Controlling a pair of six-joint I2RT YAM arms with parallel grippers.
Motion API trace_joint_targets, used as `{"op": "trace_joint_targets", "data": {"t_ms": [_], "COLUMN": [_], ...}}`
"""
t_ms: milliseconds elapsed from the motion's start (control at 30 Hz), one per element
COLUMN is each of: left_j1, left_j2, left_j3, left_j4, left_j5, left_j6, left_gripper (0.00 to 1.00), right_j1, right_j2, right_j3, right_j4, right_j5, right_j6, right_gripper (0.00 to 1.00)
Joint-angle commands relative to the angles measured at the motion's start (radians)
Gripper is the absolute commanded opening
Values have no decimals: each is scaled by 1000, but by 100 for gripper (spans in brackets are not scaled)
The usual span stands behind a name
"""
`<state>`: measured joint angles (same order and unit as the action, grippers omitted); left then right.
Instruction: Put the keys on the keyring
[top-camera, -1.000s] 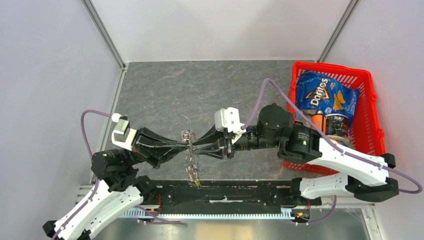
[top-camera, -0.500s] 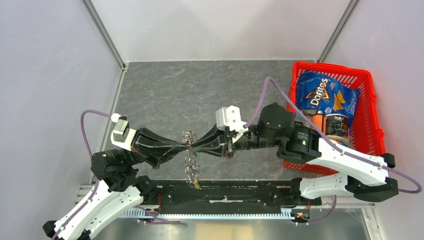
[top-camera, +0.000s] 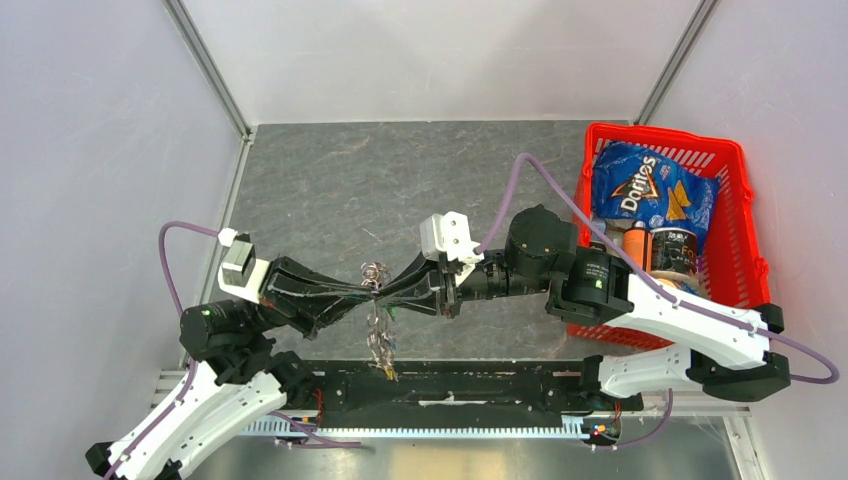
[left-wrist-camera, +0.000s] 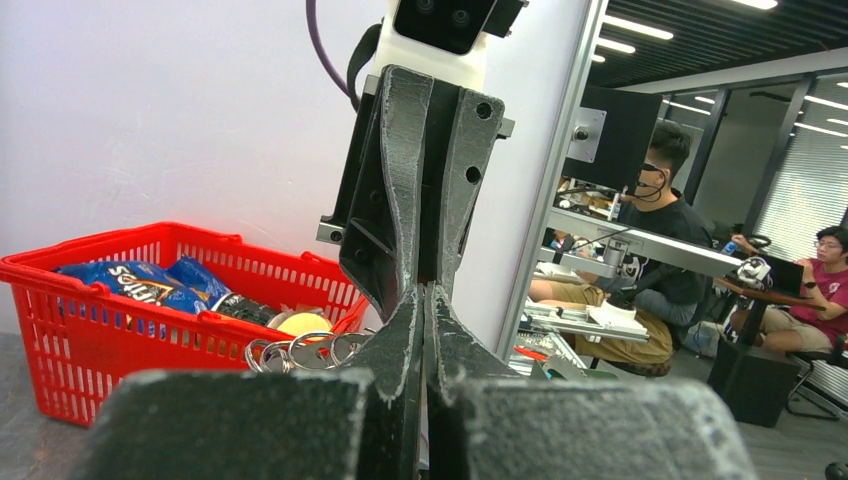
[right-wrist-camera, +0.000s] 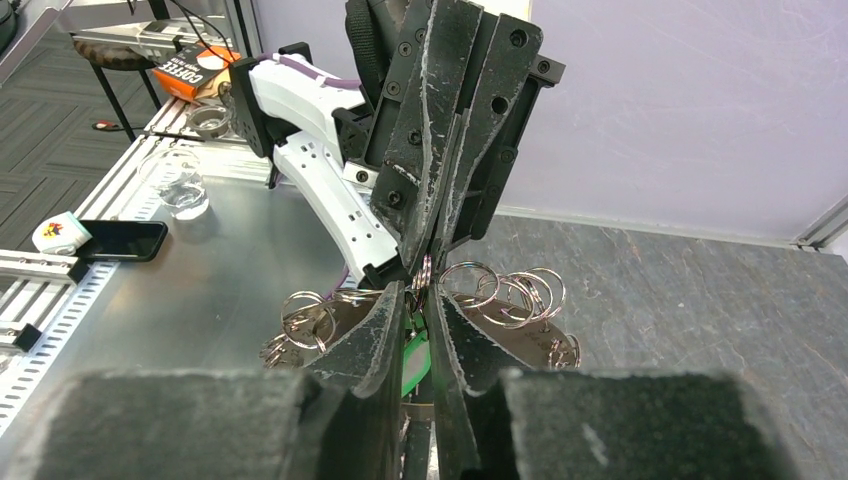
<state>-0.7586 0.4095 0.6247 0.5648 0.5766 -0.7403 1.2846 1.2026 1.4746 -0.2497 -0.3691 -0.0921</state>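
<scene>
My two grippers meet tip to tip above the near middle of the table. The left gripper (top-camera: 367, 292) is shut on the keyring (top-camera: 375, 272), a bunch of silver rings and grey metal pieces, part of which hangs below (top-camera: 381, 345). The right gripper (right-wrist-camera: 422, 300) is closing on the green-headed key (right-wrist-camera: 414, 357), right against the ring pinched by the left fingers (right-wrist-camera: 440, 150). Rings spread to both sides of my right fingertips (right-wrist-camera: 505, 290). In the left wrist view my left gripper (left-wrist-camera: 425, 300) is shut, with rings (left-wrist-camera: 300, 350) beside it. The black-headed key is hidden.
A red basket (top-camera: 748, 210) stands at the right with a Doritos bag (top-camera: 645, 190) and cans inside; it also shows in the left wrist view (left-wrist-camera: 130, 300). A black rail (top-camera: 450, 385) runs along the near edge. Grey walls enclose the back and sides.
The right arm has pushed a little to the left, and both grippers with the keyring have shifted slightly left. The left gripper stays shut, and the right gripper has closed further.
</scene>
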Motion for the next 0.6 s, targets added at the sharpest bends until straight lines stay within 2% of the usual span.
{"op": "trace_joint_targets", "data": {"t_ms": [0, 367, 433, 500, 567], "left_j1": [1, 1, 1, 1, 1], "left_j2": [-13, -10, -9, -8, -7], "left_j3": [7, 2, 0, 0, -1], "left_j4": [77, 95, 97, 105, 107], "left_j5": [-28, -32, -34, -34, -34], "left_j6": [-27, -32, -34, -37, -39], "left_gripper": [2, 2, 2, 2, 2], "right_j1": [-3, -4, -3, -3, -4], "right_j2": [-1, -5, -6, -4, 2], "right_j3": [39, 35, 33, 34, 49], "right_j4": [24, 21, 20, 18, -5], "right_j5": [-7, -4, -4, -2, -9], "right_j6": [12, 17, 18, 20, 20], "right_gripper": [19, 17, 12, 0, 0]}}
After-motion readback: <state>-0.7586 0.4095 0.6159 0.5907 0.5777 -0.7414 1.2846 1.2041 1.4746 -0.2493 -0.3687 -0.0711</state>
